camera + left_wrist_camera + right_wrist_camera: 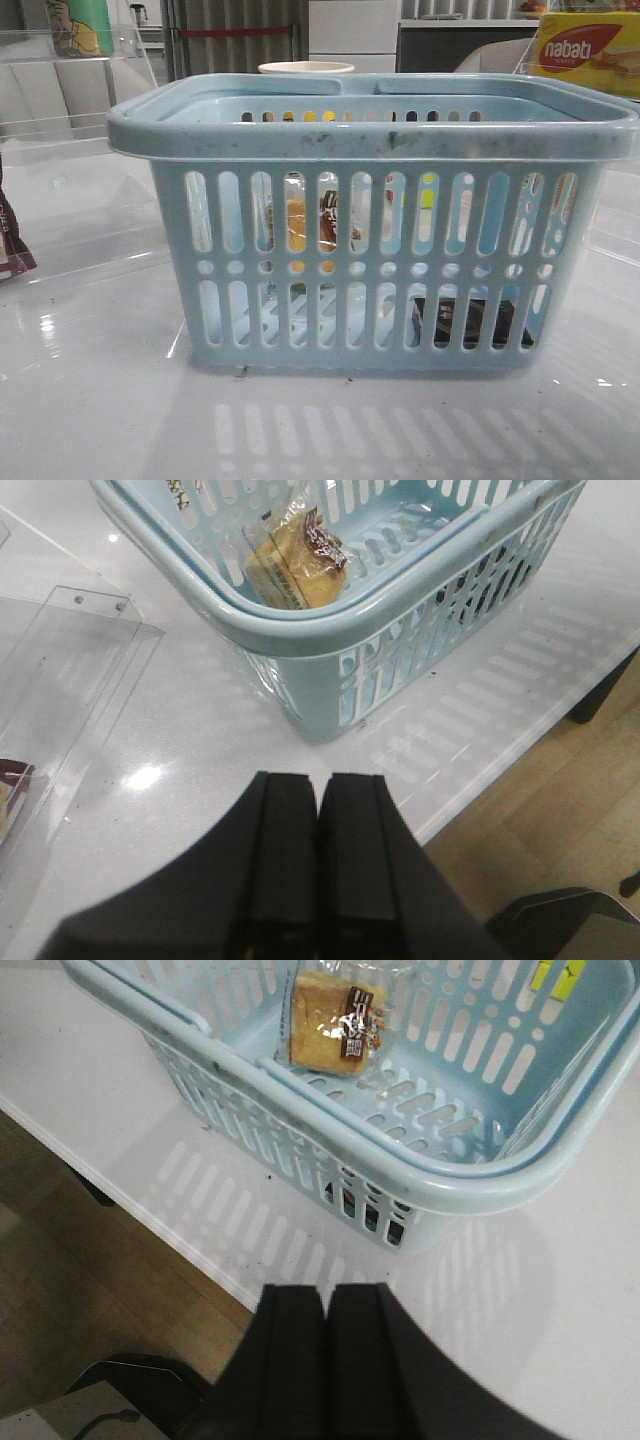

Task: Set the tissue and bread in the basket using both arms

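The light-blue basket [370,135] stands in the middle of the white table. The bread [297,225] in its clear wrapper shows through the slots, leaning inside the basket. It also shows in the left wrist view [295,565] and the right wrist view [335,1022]. The black tissue packet [465,320] lies flat on the basket floor, seen through the lower right slots. My left gripper [320,780] is shut and empty above the table, back from a corner of the basket [330,630]. My right gripper [326,1290] is shut and empty, back from another corner of the basket [430,1182].
A maroon-brown packet [12,245] lies at the far left by a clear acrylic stand [70,670]. A yellow-and-red nabati box [585,50] sits at the back right. A paper cup [305,68] stands behind the basket. The table edge [150,1210] is close to both grippers.
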Motion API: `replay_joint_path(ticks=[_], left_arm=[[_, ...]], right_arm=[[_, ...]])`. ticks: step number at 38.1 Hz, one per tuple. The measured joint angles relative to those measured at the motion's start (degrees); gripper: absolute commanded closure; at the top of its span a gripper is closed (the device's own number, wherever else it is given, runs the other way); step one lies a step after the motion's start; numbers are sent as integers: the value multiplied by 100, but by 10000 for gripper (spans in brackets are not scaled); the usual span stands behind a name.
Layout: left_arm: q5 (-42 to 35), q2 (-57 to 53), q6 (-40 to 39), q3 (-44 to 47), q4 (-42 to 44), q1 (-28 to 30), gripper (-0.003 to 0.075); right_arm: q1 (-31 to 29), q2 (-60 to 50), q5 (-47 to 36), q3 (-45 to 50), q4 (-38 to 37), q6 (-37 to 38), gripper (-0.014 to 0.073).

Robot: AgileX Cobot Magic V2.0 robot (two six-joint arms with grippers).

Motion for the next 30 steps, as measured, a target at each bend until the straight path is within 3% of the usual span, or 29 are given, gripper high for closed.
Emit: replay_joint_path(ticks=[8,19,30], left_arm=[[-658,-756,0,566,-188,1036,627],[-3338,-2765,-12,2947,-461,2724,627],[-3967,-3872,-14,4265,-850,3576,627]], right_arm=[[0,0,9,0,0,0,536],[0,0,9,0,0,0,536],[0,0,9,0,0,0,536]])
